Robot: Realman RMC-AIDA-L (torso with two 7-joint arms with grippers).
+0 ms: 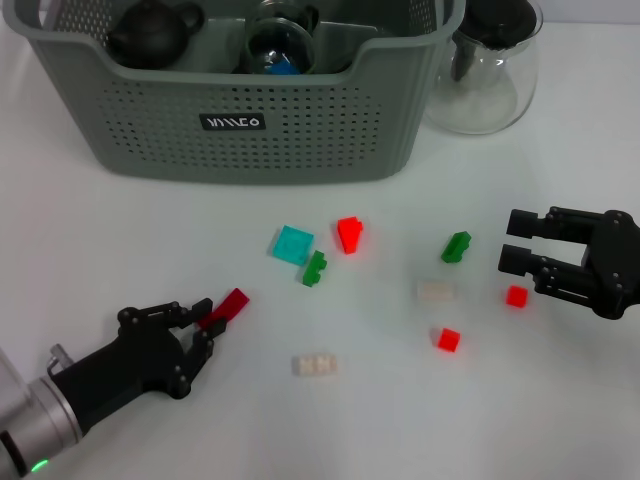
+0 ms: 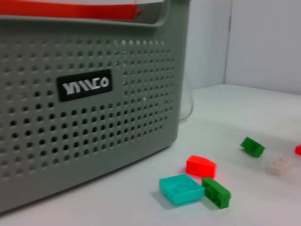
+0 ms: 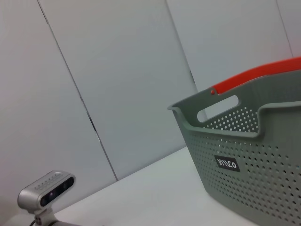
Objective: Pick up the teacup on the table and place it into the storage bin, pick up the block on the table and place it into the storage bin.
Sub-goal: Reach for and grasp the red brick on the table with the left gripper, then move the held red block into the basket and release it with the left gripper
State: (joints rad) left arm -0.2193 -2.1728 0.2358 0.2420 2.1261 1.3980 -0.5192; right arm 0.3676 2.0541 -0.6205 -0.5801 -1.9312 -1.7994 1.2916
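Looking down from the head: clamping a long red block (image 1: 228,308) at the tips of the left gripper (image 1: 205,318), low at the near left of the white table (image 1: 120,240), with the block poking out toward the middle. Holding the right gripper (image 1: 518,242) at the far right with fingers spread and nothing between them, pointing inward near a small red cube (image 1: 516,296). Standing at the back, the storage bin (image 1: 250,150), housing a dark teapot (image 1: 150,30) and what seems to be the teacup (image 1: 280,40), clear glass with something blue in it. Sitting just beside the bin's right corner, a glass teapot (image 1: 490,70). Lying scattered between bin and grippers: a teal tile (image 1: 292,244) touching a green brick (image 1: 315,268), a red wedge (image 1: 350,234), a second green brick (image 1: 456,246), a cream brick (image 1: 435,291), another red cube (image 1: 448,339) and a second cream brick (image 1: 314,365) nearest the left gripper. Peering from the left wrist: facing the bin's perforated wall (image 2: 94,132) with its black label (image 2: 84,85) and orange handle (image 2: 70,10), the teal tile, green brick and red wedge lying close in front; not showing that arm's own fingers. Peering from the right wrist: catching the bin from below against pale wall panels (image 3: 117,70), plus a silver camera (image 3: 47,188) in the corner.
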